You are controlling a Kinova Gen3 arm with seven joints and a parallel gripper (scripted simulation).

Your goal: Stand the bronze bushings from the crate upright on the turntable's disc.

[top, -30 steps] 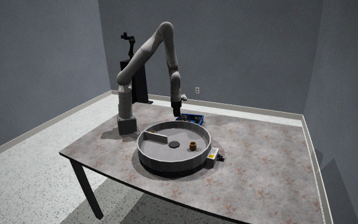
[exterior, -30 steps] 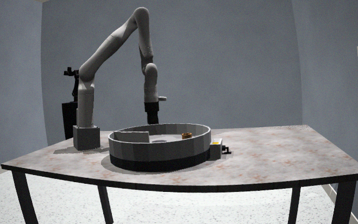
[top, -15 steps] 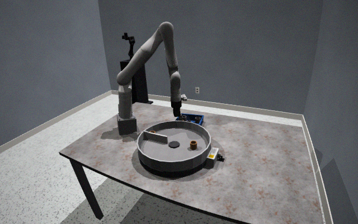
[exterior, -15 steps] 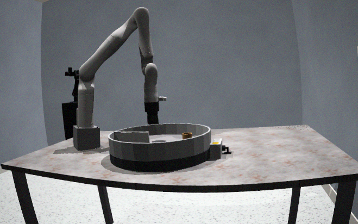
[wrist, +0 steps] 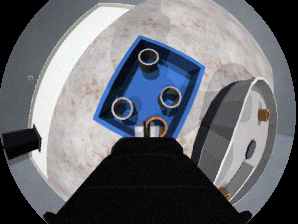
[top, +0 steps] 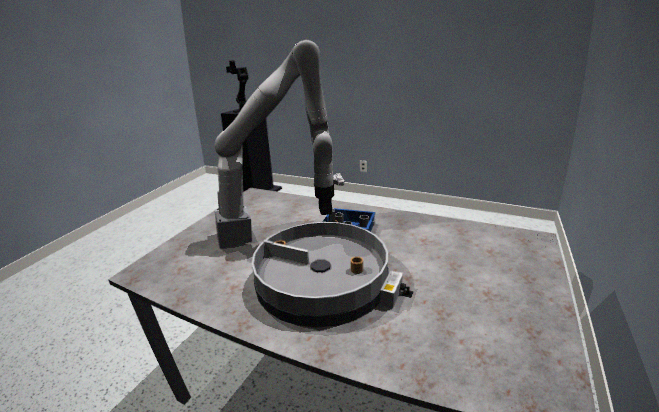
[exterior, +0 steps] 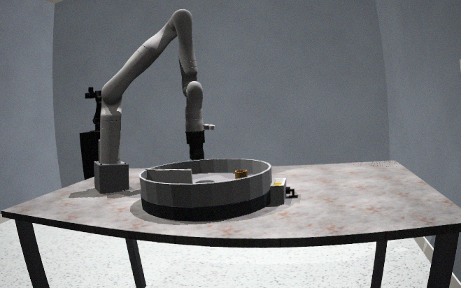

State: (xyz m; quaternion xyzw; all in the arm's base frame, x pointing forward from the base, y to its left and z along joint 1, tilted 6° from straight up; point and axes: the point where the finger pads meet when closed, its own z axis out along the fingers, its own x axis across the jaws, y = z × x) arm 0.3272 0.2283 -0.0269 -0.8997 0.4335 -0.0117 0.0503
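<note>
The blue crate (top: 373, 219) (wrist: 200, 82) stands behind the turntable. It holds three steel bushings (wrist: 148, 67) (wrist: 169, 106) (wrist: 133, 109), upright, and one bronze bushing (wrist: 156, 118) at its near end. My gripper (wrist: 146, 126) (top: 326, 213) is at that bronze bushing, one finger inside the ring and one outside, shut on its wall. The fingertips are hidden in the exterior view. On the turntable's disc (top: 331, 282) (wrist: 249, 131), one bronze bushing (top: 356, 265) (exterior: 240, 174) (wrist: 264, 115) stands upright right of the dark hub (top: 320, 265) (wrist: 251, 149). Another (top: 280, 243) (wrist: 223, 193) is partly hidden behind the divider.
A high grey rim (top: 321, 305) (exterior: 206, 194) surrounds the disc, and a divider wall (top: 286, 251) (exterior: 169, 175) crosses its left part. A grey box (top: 392, 290) (exterior: 278, 193) with a dark fitting is on the turntable's right side. A steel bushing stands close beside my gripper in the crate.
</note>
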